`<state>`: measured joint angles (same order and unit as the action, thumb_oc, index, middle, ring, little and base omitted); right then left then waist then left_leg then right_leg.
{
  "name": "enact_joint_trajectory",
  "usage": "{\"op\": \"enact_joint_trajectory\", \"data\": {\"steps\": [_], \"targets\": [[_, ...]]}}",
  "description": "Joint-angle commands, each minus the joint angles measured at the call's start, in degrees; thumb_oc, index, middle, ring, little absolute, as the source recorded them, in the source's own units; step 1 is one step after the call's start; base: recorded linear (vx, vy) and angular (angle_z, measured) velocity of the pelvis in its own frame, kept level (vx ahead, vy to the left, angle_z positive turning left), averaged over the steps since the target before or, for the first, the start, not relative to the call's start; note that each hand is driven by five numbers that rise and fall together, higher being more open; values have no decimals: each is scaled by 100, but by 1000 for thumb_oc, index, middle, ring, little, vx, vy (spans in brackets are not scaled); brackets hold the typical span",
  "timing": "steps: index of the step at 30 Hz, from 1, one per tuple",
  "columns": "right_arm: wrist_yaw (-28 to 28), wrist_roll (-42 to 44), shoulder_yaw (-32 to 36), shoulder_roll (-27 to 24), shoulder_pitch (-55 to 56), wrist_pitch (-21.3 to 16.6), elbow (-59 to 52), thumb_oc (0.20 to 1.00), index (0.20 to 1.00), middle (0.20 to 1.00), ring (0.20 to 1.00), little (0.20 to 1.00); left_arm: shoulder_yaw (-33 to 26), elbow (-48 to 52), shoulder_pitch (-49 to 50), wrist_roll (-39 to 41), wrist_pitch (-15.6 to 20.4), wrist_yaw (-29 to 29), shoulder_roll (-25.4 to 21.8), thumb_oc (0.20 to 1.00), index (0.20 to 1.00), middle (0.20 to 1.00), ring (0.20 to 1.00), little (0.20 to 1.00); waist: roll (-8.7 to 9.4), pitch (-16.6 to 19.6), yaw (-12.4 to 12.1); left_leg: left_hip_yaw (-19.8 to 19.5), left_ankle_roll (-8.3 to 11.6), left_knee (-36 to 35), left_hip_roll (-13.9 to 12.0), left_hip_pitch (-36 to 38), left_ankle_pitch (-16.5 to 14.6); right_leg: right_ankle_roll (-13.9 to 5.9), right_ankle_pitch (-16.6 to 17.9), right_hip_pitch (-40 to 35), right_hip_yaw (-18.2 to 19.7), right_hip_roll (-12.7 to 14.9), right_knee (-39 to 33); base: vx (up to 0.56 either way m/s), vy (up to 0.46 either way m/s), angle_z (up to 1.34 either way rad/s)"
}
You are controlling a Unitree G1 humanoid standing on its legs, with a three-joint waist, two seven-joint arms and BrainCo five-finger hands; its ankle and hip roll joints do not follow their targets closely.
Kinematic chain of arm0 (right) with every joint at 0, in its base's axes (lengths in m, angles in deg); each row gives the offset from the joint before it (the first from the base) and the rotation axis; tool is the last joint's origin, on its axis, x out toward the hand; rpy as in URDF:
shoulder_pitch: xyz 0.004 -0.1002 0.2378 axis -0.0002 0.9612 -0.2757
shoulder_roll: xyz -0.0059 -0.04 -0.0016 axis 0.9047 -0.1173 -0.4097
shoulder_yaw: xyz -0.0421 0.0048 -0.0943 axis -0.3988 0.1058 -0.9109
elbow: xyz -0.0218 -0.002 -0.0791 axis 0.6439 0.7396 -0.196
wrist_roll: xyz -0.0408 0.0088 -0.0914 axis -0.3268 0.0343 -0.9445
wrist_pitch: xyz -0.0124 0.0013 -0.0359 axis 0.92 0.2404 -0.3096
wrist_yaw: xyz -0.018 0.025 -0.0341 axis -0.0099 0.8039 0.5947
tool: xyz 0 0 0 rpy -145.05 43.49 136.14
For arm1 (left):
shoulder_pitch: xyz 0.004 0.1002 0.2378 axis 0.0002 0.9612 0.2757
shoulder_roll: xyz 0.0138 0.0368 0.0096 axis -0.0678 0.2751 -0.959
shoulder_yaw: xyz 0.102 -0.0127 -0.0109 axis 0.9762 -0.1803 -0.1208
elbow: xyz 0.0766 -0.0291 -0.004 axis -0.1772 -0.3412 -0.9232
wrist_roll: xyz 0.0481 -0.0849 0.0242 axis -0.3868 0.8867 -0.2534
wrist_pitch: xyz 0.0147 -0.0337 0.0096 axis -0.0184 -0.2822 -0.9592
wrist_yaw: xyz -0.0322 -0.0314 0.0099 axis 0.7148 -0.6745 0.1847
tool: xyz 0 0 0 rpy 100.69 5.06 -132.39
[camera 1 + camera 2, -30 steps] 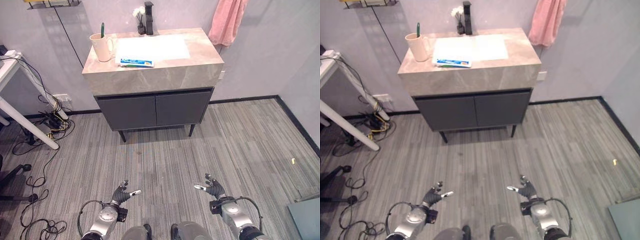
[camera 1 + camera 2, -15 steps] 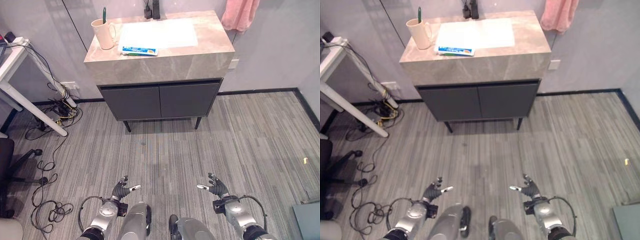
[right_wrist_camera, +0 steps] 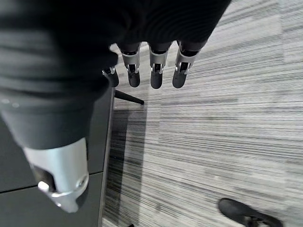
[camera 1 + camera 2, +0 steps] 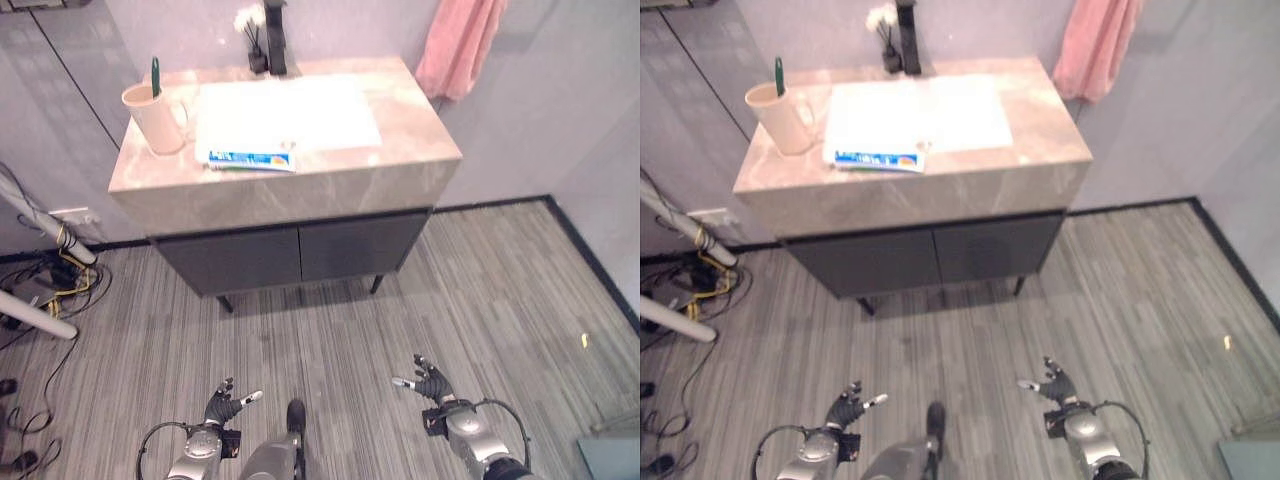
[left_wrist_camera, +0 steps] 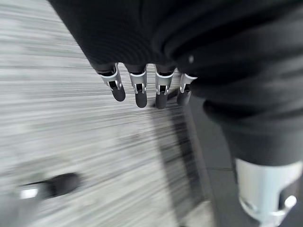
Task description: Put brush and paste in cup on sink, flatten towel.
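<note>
1. While both arms hang low over the grey floor [image 4: 330, 340], the left hand [image 4: 222, 409] and right hand [image 4: 432, 384] have relaxed, empty fingers.
2. Farther off, the toothpaste [image 4: 247, 159] lies on the tabletop [image 4: 400, 150] at the basin's front edge.
3. Left of it, the cup [image 4: 156, 119] holds the brush [image 4: 155, 76].
4. Beyond, right, the pink towel [image 4: 458, 45] hangs on the wall.

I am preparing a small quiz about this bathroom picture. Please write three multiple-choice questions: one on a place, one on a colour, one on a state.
1. Where does the toothpaste tube lie?
A. in the cup
B. on the sink top's front edge
C. on the floor

2. What colour is the hanging towel?
A. pink
B. blue
C. white

3. How are the right hand and the left hand?
A. holding the cup
B. holding the towel
C. open, empty

Answers: 1 B, beside the beige cup; 2 A, pink against the wall; 3 C, fingers straight above the floor.
</note>
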<state>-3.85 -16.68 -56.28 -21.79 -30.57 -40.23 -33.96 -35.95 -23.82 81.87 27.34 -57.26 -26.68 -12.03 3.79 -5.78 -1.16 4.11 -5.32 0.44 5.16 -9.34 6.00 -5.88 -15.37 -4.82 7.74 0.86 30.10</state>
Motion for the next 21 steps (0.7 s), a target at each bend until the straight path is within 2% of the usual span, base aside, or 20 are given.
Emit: {"op": "enact_joint_trajectory", "data": {"steps": [1, 2, 3, 4, 5, 7, 8, 10, 11, 13, 14, 16, 18, 20, 21], "targets": [[-40, -69, 178, -195, -281, -104, -287, 1000, 1000, 1000, 1000, 1000, 45, 382, -119, -269, 178, -35, -216, 1000, 1000, 1000, 1000, 1000, -267, -30, -25, -32, 249, 179, -227, -168, -7, -330, 2634, 465, 16, 164, 544, 115, 174, 15], [-40, -69, 178, -195, -283, -104, -286, 1000, 1000, 1000, 1000, 1000, 44, 381, -122, -269, 178, -35, -216, 1000, 1000, 1000, 1000, 1000, -257, -40, -23, -31, 249, 173, -217, -159, -3, -329, 2619, 467, 14, 173, 568, 203, 278, 13], [-10, -120, 182, -138, -357, -97, -282, 1000, 1000, 1000, 1000, 1000, 61, 318, -235, -422, 157, -57, -259, 1000, 1000, 1000, 1000, 1000, -401, -163, 73, 11, 160, -68, -278, 212, -114, -215, 2489, 945, -263, 163, 1061, 239, 242, 10], [-18, -118, 176, -124, -359, -99, -265, 1000, 1000, 1000, 1000, 1000, 63, 275, -267, -439, 159, -50, -255, 1000, 1000, 1000, 1000, 1000, -403, -206, 134, -52, 156, -148, -246, 392, -129, -198, 2267, 1089, -298, 125, 1109, 358, 308, -9], [-27, -90, 165, -99, -378, -118, -247, 1000, 1000, 1000, 1000, 1000, 80, 207, -366, -474, 167, -68, -281, 1000, 1000, 1000, 1000, 1000, -413, -254, 205, -69, 167, -276, -224, 586, -161, -98, 1833, 1379, -345, 50, 916, 265, 136, 0], [-34, -70, 159, -83, -367, -120, -224, 1000, 1000, 1000, 1000, 1000, 85, 165, -394, -474, 170, -69, -265, 1000, 1000, 1000, 1000, 1000, -430, -265, 232, -109, 168, -313, -196, 712, -174, -73, 1748, 1445, -445, 75, 646, 230, 93, 9], [-51, -59, 126, -74, -317, -122, -245, 1000, 1000, 1000, 1000, 1000, 122, 107, -457, -482, 158, -34, -209, 1000, 1000, 1000, 1000, 1000, -462, -301, 336, -204, 197, -363, -129, 898, -283, -4, 1372, 1742, -567, -62, -171, 253, 67, 8], [-33, -29, 133, -66, -258, -118, -150, 1000, 1000, 1000, 1000, 1000, 194, 49, -528, -573, 134, -16, -189, 1000, 1000, 1000, 1000, 1000, -422, -326, 443, -293, 208, -384, -33, 1064, -411, -57, 1478, 1941, -354, -225, -796, 259, 48, 2], [-33, -28, 133, -66, -257, -120, -147, 1000, 1000, 1000, 1000, 1000, 196, 45, -528, -573, 136, -16, -186, 1000, 1000, 1000, 1000, 1000, -428, -348, 451, -305, 207, -393, -37, 1100, -420, -57, 1467, 1901, -365, -226, -808, 284, 12, 12], [-13, 11, 162, -49, -184, -105, -121, 1000, 1000, 1000, 1000, 1000, 262, -14, -587, -635, 162, -11, -101, 1000, 1000, 1000, 1000, 1000, -360, -372, 618, -423, 248, -444, 86, 1380, -598, -182, 1921, 2169, -214, -230, -1717, 298, 0, 25], [-13, 11, 162, -52, -181, -105, -122, 1000, 1000, 1000, 1000, 1000, 263, -15, -586, -635, 163, -11, -97, 1000, 1000, 1000, 1000, 1000, -374, -386, 626, -434, 249, -447, 74, 1403, -609, -181, 1922, 2136, -228, -237, -1737, 212, -13, 34], [-27, 4, 185, -72, -77, -89, -189, 1000, 1000, 1000, 1000, 1000, 309, -36, -550, -692, 164, 40, -47, 1000, 1000, 1000, 1000, 1000, -318, -404, 777, -630, 266, -408, 184, 1645, -825, -272, 2313, 2237, -86, -175, -2327, 368, -51, 36], [-29, -22, 200, -90, -56, -76, -205, 1000, 1000, 1000, 1000, 1000, 313, -90, -499, -699, 155, 53, -12, 1000, 1000, 1000, 1000, 1000, -276, -386, 821, -713, 267, -388, 223, 1802, -978, -308, 2485, 2233, -80, -145, -2552, 340, -63, 39], [-29, -22, 200, -91, -54, -76, -206, 1000, 1000, 1000, 1000, 1000, 313, -90, -498, -699, 156, 53, -10, 1000, 1000, 1000, 1000, 1000, -282, -392, 826, -720, 267, -388, 216, 1811, -982, -307, 2485, 2220, -89, -148, -2558, 213, -63, 48], [-77, -11, 178, -125, -17, -76, -258, 1000, 1000, 1000, 1000, 1000, 331, -164, -421, -718, 119, 92, 60, 1000, 1000, 1000, 1000, 1000, -227, -231, 840, -759, 274, -338, 256, 1913, -1214, -246, 2578, 2025, -4, -159, -2640, 314, -102, 45]]}}
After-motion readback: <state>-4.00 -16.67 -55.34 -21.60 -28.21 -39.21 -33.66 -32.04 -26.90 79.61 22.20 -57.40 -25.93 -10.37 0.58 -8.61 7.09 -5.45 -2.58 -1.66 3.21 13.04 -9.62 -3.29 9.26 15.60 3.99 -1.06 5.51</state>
